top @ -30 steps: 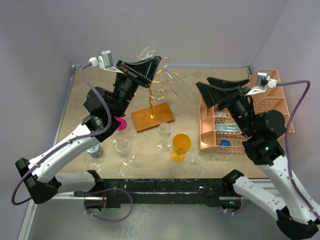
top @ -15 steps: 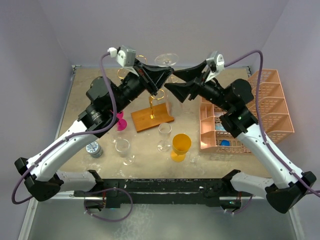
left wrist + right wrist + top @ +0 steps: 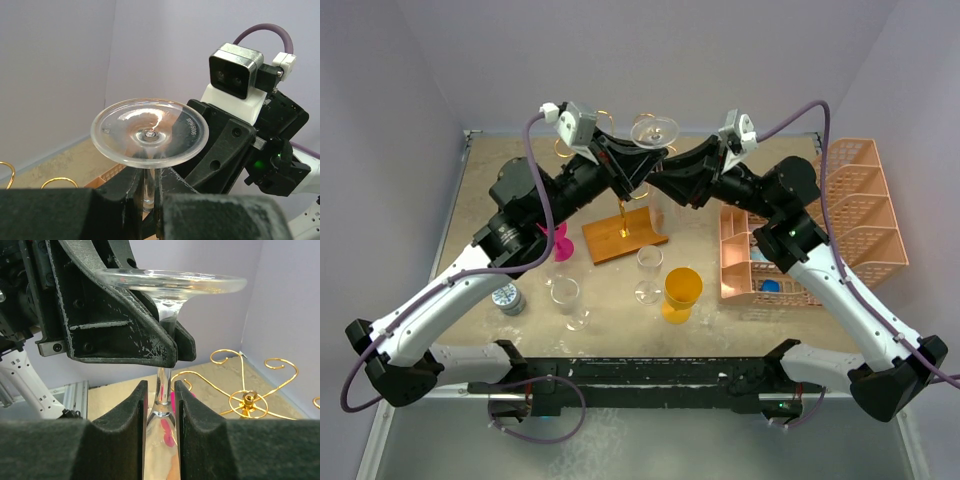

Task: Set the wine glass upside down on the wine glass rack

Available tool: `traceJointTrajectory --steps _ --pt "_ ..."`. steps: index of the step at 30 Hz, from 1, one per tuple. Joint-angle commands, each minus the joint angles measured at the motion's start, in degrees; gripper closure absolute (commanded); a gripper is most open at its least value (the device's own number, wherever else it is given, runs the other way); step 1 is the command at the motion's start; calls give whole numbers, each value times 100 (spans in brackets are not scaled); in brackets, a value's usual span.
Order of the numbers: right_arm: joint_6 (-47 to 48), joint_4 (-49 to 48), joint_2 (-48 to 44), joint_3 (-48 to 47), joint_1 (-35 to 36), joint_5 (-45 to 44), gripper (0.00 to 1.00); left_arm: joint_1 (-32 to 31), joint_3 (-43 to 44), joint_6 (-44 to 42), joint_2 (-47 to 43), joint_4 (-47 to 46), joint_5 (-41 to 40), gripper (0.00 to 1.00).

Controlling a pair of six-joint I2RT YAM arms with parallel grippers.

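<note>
The clear wine glass (image 3: 655, 130) hangs upside down, foot on top, high above the table. My left gripper (image 3: 642, 168) is shut on its stem just under the foot (image 3: 150, 135). From the opposite side my right gripper (image 3: 662, 186) meets it. In the right wrist view the right gripper (image 3: 161, 395) is closing on the wine glass (image 3: 164, 382) where stem widens into bowl, right below the left gripper (image 3: 172, 347). The wine glass rack (image 3: 625, 235), gold wire on a wooden base, stands beneath; its scroll arms (image 3: 247, 399) show behind the glass.
A salmon-pink tiered organizer (image 3: 820, 220) fills the right side. An amber goblet (image 3: 682, 290) and two clear glasses (image 3: 649, 270) (image 3: 566, 295) stand in front of the rack. A magenta object (image 3: 560, 245) and a small tin (image 3: 508, 298) lie left.
My right arm swung in from above the pink organizer to the glass, and its jaws narrowed around the stem. My left arm turned the glass a little and lowered it slightly.
</note>
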State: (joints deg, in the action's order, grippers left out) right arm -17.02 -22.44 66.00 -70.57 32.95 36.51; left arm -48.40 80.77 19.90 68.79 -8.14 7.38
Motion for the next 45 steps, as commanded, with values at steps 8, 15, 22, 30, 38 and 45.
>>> traceJointTrajectory --steps 8,15,22,30,38,45 --pt "-170 -676 10 174 -33 307 90 -37 -4 29 -258 -139 292 100" --pt "-261 -967 3 249 -34 437 67 -37 -114 112 -296 -171 326 100" --pt "-407 -1229 34 277 -34 470 72 -37 -122 46 -257 -19 334 100" --pt "-385 -1296 -61 362 -34 299 100 -38 -130 89 -263 9 240 100" --pt "-240 -1487 -465 589 -34 -934 100 -38 -320 115 -468 56 -151 43" --pt "-23 -1462 -1108 1118 -36 -2720 100 -38 -634 206 -804 247 -681 35"
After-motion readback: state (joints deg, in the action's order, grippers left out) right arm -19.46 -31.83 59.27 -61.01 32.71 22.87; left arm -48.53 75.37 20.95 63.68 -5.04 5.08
